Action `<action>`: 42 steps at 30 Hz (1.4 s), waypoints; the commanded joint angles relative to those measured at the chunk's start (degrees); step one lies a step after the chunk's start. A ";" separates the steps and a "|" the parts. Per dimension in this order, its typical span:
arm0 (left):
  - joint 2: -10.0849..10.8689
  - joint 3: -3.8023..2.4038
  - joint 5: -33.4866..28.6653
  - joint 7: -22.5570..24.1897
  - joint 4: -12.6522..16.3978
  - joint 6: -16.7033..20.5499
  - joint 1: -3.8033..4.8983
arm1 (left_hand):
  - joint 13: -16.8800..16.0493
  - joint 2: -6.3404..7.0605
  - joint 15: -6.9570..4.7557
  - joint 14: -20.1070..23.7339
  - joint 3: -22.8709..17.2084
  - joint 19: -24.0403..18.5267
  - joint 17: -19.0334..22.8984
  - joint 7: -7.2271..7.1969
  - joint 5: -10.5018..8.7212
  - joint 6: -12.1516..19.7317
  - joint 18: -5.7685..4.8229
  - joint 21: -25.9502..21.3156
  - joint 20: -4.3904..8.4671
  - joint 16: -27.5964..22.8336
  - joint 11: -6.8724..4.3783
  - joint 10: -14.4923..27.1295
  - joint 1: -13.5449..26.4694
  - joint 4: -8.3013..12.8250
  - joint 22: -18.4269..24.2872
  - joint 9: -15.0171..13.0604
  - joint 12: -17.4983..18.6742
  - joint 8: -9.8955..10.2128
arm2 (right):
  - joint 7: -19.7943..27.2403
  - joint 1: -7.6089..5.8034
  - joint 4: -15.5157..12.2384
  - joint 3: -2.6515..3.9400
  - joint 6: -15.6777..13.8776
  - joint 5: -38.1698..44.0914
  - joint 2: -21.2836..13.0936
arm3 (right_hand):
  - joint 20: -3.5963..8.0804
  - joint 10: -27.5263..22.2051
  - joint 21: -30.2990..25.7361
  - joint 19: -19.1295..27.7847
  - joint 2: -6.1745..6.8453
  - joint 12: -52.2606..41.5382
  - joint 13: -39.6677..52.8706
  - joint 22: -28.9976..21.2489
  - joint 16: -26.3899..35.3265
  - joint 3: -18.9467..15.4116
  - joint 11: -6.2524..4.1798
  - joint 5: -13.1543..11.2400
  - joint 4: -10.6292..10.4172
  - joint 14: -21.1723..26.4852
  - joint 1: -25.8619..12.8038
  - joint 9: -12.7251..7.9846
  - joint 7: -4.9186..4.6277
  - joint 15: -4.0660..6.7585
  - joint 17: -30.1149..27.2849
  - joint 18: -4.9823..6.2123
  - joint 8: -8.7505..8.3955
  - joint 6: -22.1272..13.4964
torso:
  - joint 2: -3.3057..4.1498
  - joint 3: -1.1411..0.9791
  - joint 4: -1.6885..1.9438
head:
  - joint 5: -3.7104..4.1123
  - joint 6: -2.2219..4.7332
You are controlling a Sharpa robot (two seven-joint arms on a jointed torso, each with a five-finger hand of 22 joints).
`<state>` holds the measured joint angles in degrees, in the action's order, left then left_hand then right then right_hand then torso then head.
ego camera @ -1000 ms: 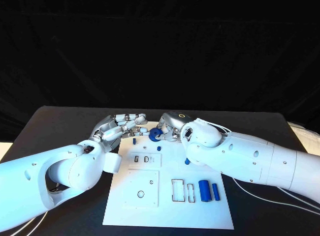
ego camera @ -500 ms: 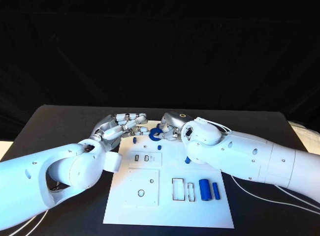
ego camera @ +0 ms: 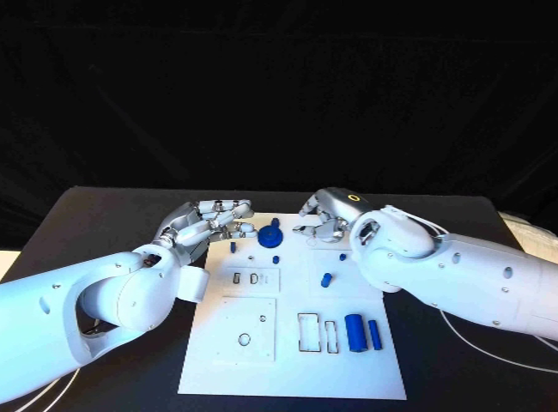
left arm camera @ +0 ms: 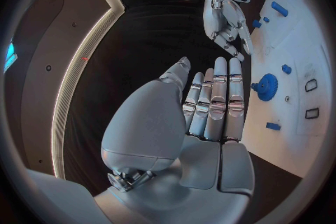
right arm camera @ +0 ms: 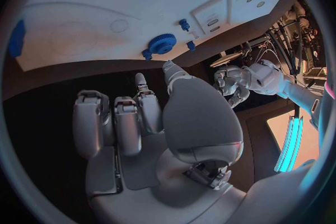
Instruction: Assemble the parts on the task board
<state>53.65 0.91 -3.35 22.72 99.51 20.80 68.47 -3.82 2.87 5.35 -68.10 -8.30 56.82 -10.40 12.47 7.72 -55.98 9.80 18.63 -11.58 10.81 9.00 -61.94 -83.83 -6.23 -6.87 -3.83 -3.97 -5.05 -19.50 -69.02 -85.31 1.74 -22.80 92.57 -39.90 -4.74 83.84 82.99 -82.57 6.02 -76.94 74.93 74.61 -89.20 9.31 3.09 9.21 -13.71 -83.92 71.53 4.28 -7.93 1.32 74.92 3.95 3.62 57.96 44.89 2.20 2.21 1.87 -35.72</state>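
Blue gear (ego camera: 270, 238) is seen seated at the far end of the task board (ego camera: 354, 378); left hand (ego camera: 212, 218) and right hand (ego camera: 324, 220), both empty with fingers apart, flank it; a loose part must be picked next

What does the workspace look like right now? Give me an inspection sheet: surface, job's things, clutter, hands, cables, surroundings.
Surface: black table, matte, carrying the white task board in its middle.
Job's things: blue gear sits on the board's far end, free of both hands; small blue peg stands mid-board; two blue cylinders lie side by side near the board's right edge beside a rectangular slot.
Clutter: nothing seen.
Hands: left hand at the board's far left corner, holding nothing; right hand just right of the gear, holding nothing.
Cables: pale cables trail on the table under the right arm.
Surroundings: black backdrop behind the table.
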 commanded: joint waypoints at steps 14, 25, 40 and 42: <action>0.23 0.00 0.26 0.76 -1.05 -0.95 0.06 | 0.07 0.01 0.13 -0.15 -0.07 0.10 -0.08 0.34 -0.26 -0.03 0.62 0.05 0.07 -0.29 0.15 0.12 -0.67 0.45 0.08 0.06 0.23 0.23 | 20.75 0.44 -0.60 0.43 3.40 -17.28 -13.85 | -0.29 -0.80 -0.05 0.43 1.64 2.14 5.21 -0.72 -0.11 0.79 0.14 0.52 5.88 -5.74 7.74 -0.21 -0.38 -0.33 13.60 -0.62 -0.09 -0.83 | -1.00 -1.35 -2.87 | -0.49 0.19; -0.12 0.04 0.26 0.79 -1.72 -1.15 0.03 | 0.06 0.01 0.13 -0.16 -0.10 0.11 -0.10 0.34 -0.27 -0.05 0.61 0.05 0.08 -0.32 0.14 0.09 -0.70 0.51 0.09 0.05 0.22 0.24 | 20.95 1.92 3.76 0.43 2.78 -15.98 -12.20 | -0.33 -0.97 -0.10 0.48 1.78 2.50 5.01 -0.80 -0.13 0.71 0.21 0.57 6.18 -5.75 8.07 -0.27 -0.49 -0.39 13.64 -0.61 -0.15 -1.21 | -0.75 -2.11 -2.94 | -0.19 0.00; -0.64 0.07 0.26 0.71 -2.15 -1.31 0.01 | 0.06 0.01 0.13 -0.16 -0.10 0.11 -0.10 0.34 -0.27 -0.05 0.61 0.05 0.08 -0.32 0.14 0.09 -0.70 0.51 0.09 0.05 0.22 0.24 | 17.75 2.91 6.42 0.44 2.75 -13.26 -9.77 | -0.42 -1.22 -0.17 0.54 1.24 3.05 4.70 -0.90 -0.16 1.07 0.30 0.48 6.74 -5.76 8.88 -0.29 -0.62 -0.49 13.71 -0.59 -0.09 -1.56 | -0.41 -2.46 -2.48 | 0.17 -0.48; -0.69 0.07 0.26 0.70 -2.17 -1.31 0.01 | 0.06 0.01 0.13 -0.16 -0.10 0.11 -0.10 0.34 -0.27 -0.05 0.61 0.05 0.08 -0.32 0.14 0.09 -0.70 0.51 0.09 0.05 0.22 0.24 | 17.47 2.94 6.83 0.44 2.99 -13.07 -9.51 | -0.43 -1.21 -0.16 0.54 1.14 3.04 4.72 -0.89 -0.16 1.14 0.31 0.47 6.81 -5.76 8.96 -0.28 -0.62 -0.50 13.71 -0.59 -0.07 -1.54 | -0.44 -2.43 -2.48 | 0.26 -0.54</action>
<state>53.11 1.02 -3.34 22.85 97.29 20.61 68.43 -3.82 2.87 5.35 -68.10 -8.46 56.82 -10.44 12.47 7.72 -55.98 9.80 18.63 -11.58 10.81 9.00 -61.93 -83.83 -6.08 -6.84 -3.83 -3.97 -5.05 -0.84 -66.12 -78.74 2.16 -20.66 77.86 -49.56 -4.95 82.87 82.99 -82.36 7.03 -74.05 74.93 73.73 -89.20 10.50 3.34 9.53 -7.29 -83.93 79.87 4.04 -8.68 1.32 74.95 3.95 3.62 56.80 44.46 -0.23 -0.27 2.09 -36.16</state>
